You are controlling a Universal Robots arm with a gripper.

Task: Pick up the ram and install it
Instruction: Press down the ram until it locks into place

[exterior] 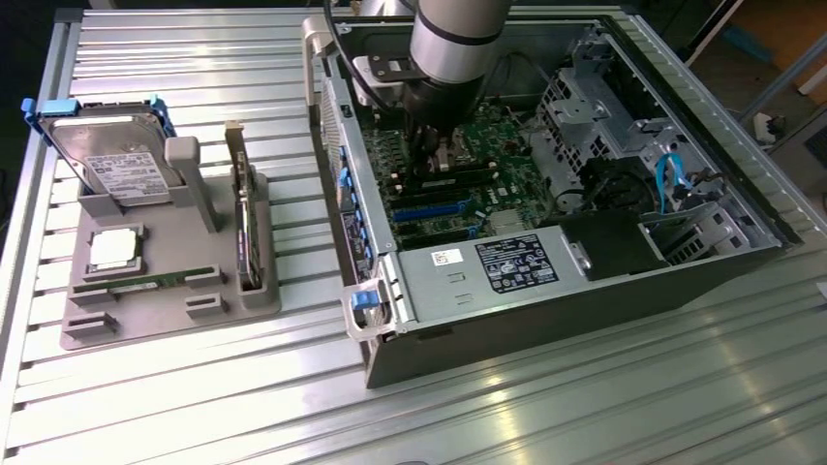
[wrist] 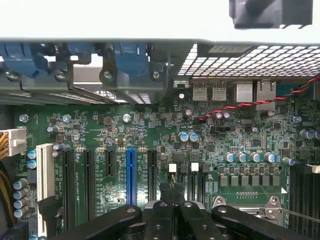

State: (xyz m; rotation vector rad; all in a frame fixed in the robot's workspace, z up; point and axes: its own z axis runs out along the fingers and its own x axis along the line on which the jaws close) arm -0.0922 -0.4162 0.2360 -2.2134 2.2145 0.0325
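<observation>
The ram is the green stick in the parts tray; in the wrist view a thin pale sliver shows at the tips of the gripper, whose black fingers are pressed together, and that sliver is not the stick. The gripper hangs inside the open computer case, low over the green motherboard, close to the row of long black slots and the single blue slot. Toward the near wall of the case sits a light grey box with a white label. Outside the case, on the exterior view's left of it, a grey parts tray rests on the ribbed metal table. In the tray, farthest from the case, a hard drive leans upright; a square chip lies flat; a green stick lies in a groove; and nearest the case a dark expansion card stands on edge
</observation>
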